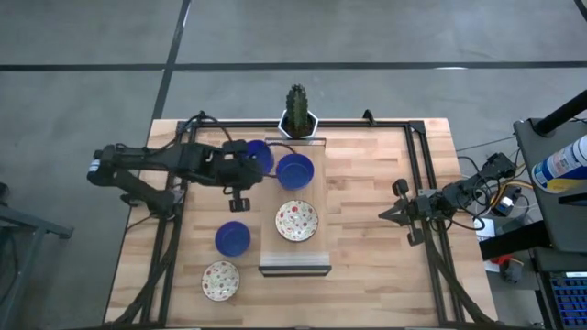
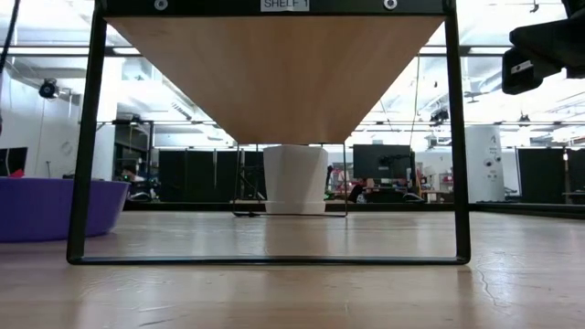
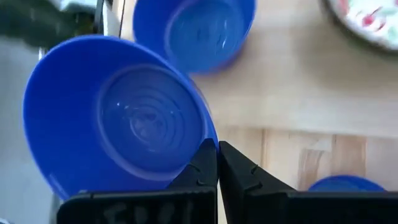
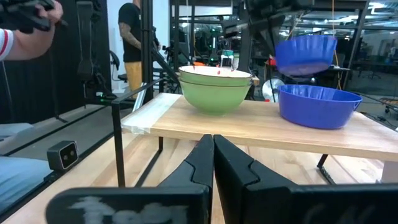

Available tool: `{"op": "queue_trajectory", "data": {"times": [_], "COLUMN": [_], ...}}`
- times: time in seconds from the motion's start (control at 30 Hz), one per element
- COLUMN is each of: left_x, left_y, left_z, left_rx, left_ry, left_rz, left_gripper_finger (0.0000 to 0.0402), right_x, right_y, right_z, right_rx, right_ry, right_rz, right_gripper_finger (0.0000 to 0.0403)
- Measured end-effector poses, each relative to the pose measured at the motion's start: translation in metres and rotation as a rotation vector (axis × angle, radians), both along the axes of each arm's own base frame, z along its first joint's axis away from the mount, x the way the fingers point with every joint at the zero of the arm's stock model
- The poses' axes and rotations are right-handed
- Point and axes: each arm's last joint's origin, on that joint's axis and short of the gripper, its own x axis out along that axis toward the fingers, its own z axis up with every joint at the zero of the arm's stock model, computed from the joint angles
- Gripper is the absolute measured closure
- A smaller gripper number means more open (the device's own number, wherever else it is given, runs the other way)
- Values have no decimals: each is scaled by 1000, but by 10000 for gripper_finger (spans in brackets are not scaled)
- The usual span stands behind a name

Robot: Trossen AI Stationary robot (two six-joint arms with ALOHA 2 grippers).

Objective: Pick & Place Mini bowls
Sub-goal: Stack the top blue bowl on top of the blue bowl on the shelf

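In the high view the left gripper is left of centre in the frame, at the left edge of the shelf. Its fingers are closed on the rim of a blue bowl, held lifted and tilted. A second blue bowl and a speckled bowl already sit on the shelf. A third blue bowl and another speckled bowl wait on the table, lower left. I think the held bowl should be made level and lowered into the other blue bowl. The right gripper waits at the right with fingers together, holding nothing.
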Motion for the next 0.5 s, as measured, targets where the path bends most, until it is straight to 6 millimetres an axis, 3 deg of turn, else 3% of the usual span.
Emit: {"op": "queue_trajectory", "data": {"times": [0.23,0.5], "left_x": [35,71], "left_y": [-3,-5], "left_z": [24,12], "left_rx": [47,125], "left_ry": [-7,104], "left_rz": [-137,-301], "left_gripper_finger": [401,401], "right_x": [0,0], "right_y": [0,0], "right_z": [0,0], "right_rx": [0,0], "right_ry": [0,0], "right_rz": [0,0], "right_gripper_finger": [394,394]}}
